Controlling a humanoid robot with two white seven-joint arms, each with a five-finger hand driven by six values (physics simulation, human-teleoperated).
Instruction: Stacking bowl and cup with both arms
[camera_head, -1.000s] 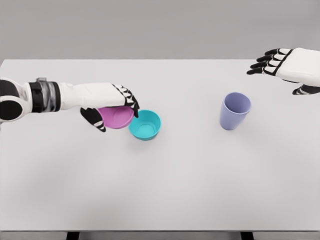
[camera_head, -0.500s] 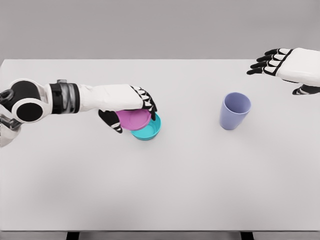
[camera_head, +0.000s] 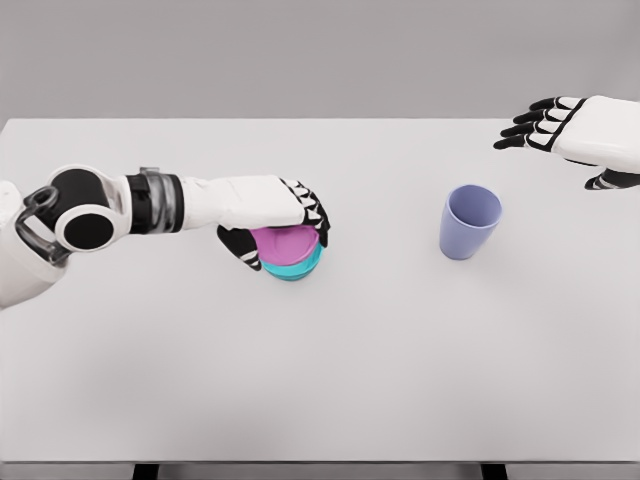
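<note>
Left hand (camera_head: 283, 222) was clamped on the pink bowl (camera_head: 284, 242), fingers (camera_head: 312, 210) curled over the far rim, thumb (camera_head: 240, 250) hooked on the near side. Top-down grip like that leaves the underside free, which makes sense for dropping it into something.

Directly under the hand, the teal bowl (camera_head: 299, 265) showed only as a crescent poking out below and to the right of the pink one. Pink sat over it, nearly concentric. Couldn't tell if it was fully seated or hovering just above; the palm hid the contact line.

Well off to that hand's right, the lavender cup (camera_head: 468, 223) stood upright on the white table (camera_head: 360, 370), mouth up, untouched. Upright suits a side grasp.

Right hand (camera_head: 560, 128) hung in the air beyond and to the right of the cup, well apart from it, fingers spread and relaxed, holding nothing. Looked parked, waiting its turn.

My read: bowl-in-bowl step about done, release pending. Cup is the remaining piece, and the right hand is on the side to take it. Risk at release: the thumb dragging the pink rim and tipping the stack.
</note>
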